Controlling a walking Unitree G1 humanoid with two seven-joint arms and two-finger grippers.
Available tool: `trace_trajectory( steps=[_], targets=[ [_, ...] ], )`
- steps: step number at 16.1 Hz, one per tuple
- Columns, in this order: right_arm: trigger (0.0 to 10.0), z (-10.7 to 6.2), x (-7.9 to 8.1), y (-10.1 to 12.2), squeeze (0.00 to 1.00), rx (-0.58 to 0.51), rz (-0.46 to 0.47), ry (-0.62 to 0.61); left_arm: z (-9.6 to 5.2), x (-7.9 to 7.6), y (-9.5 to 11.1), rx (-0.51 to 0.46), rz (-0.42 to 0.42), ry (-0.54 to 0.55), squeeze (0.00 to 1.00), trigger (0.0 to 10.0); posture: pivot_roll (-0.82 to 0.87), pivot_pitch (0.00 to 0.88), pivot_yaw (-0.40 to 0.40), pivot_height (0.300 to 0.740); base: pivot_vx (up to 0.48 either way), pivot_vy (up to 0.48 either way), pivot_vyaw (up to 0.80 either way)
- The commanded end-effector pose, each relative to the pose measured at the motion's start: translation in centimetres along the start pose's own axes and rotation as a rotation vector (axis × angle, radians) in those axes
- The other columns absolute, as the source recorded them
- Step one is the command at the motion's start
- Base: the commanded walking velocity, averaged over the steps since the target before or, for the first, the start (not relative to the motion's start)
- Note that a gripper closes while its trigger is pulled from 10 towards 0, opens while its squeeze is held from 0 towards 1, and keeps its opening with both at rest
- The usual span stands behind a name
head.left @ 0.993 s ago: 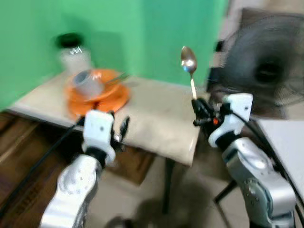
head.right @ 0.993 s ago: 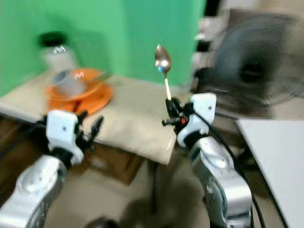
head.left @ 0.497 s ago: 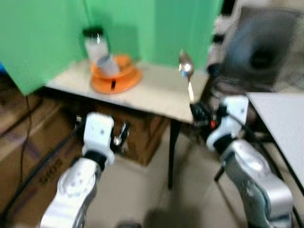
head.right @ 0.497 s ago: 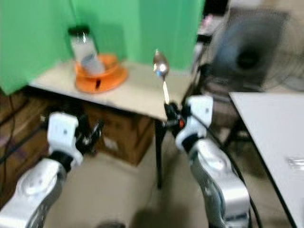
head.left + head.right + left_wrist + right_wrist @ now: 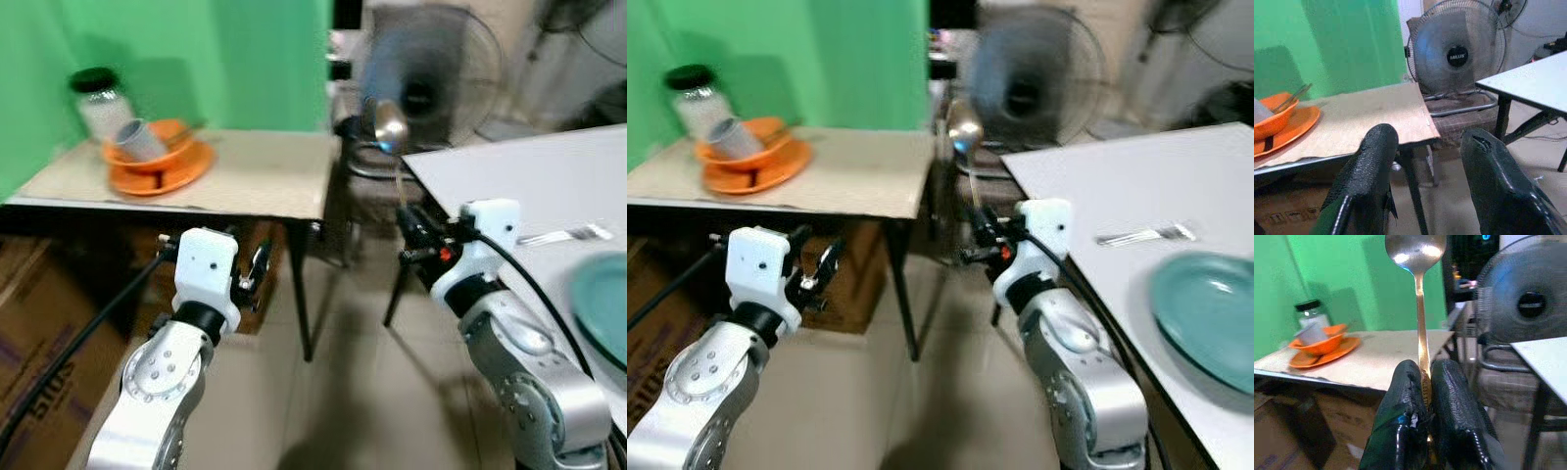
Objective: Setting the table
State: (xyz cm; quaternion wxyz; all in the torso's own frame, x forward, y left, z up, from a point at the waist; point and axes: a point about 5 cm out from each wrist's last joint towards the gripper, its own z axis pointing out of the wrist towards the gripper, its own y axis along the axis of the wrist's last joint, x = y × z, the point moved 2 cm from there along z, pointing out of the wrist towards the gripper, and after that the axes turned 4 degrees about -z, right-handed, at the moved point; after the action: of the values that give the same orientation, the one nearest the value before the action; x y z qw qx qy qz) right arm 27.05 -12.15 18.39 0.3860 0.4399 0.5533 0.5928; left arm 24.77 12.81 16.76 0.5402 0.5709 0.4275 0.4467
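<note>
- The right gripper point(image 5: 1426, 382) pinches a spoon point(image 5: 1418, 279) by the lower end of its handle; its two black fingers point(image 5: 1403, 406) press together on the metal, and the spoon stands upright with the bowl at the top.
- In the head views the spoon point(image 5: 391, 132) rises from that gripper point(image 5: 409, 235) in the gap between two tables — a beige table point(image 5: 255, 176) on the left and a white table point(image 5: 529, 176) on the right.
- The left gripper point(image 5: 1432, 161) holds nothing; its fingers point(image 5: 1369, 171) are spread apart, and it is held in front of the beige table point(image 5: 1361, 117), higher than its top.
- On the far left part of the beige table sits an orange plate point(image 5: 162, 174) with an orange bowl point(image 5: 147, 152) on it; a grey cup point(image 5: 137, 140) lies tilted in the bowl.
- A jar point(image 5: 98, 98) with a black lid stands just behind the plate, against a green wall point(image 5: 196, 49).
- On the white table lie a fork point(image 5: 1144, 235) and, nearer the robot, a teal plate point(image 5: 1205, 313); the two are apart.
- A standing fan point(image 5: 1457, 49) is behind the gap between the tables — blurred in the head views, sharp in the left wrist view.
- Cardboard boxes point(image 5: 39, 352) sit under the beige table, on the left.
</note>
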Motion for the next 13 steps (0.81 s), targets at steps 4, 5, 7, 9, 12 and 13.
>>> trace_trajectory(
  steps=[4,5,7,9,12,13],
  targets=[
    [10.0,0.13,0.34,0.48,0.00,-0.010,-0.014,0.016,-0.06,1.04,-0.19,0.002,0.004,0.056,0.00,10.0,-0.07,0.019,0.022,0.740,0.000,0.000,-0.60],
    [10.0,0.16,0.35,0.47,0.00,-0.010,-0.017,0.016,-0.08,1.10,-0.20,0.003,0.004,0.058,0.00,10.0,-0.07,0.019,0.022,0.740,0.000,0.000,-0.80],
    [10.0,0.22,0.39,0.49,0.00,-0.010,-0.018,0.017,-0.10,1.18,-0.23,0.005,0.003,0.062,0.00,10.0,-0.07,0.019,0.022,0.740,0.000,0.000,0.00],
    [10.0,0.25,0.46,0.47,0.00,-0.009,-0.022,0.020,-0.17,1.16,-0.28,0.004,0.002,0.063,0.00,10.0,-0.06,0.015,0.016,0.740,0.000,0.000,-0.40],
    [10.0,0.31,0.54,0.49,0.00,-0.009,-0.024,0.026,-0.21,1.15,-0.26,0.002,0.001,0.060,0.00,10.0,-0.06,0.013,0.010,0.740,0.000,0.000,-0.53],
    [10.0,0.31,0.56,0.49,0.00,-0.009,-0.025,0.028,-0.26,1.14,-0.21,-0.001,0.002,0.058,0.00,10.0,-0.06,0.010,0.008,0.740,0.000,0.000,0.00]
  ],
)
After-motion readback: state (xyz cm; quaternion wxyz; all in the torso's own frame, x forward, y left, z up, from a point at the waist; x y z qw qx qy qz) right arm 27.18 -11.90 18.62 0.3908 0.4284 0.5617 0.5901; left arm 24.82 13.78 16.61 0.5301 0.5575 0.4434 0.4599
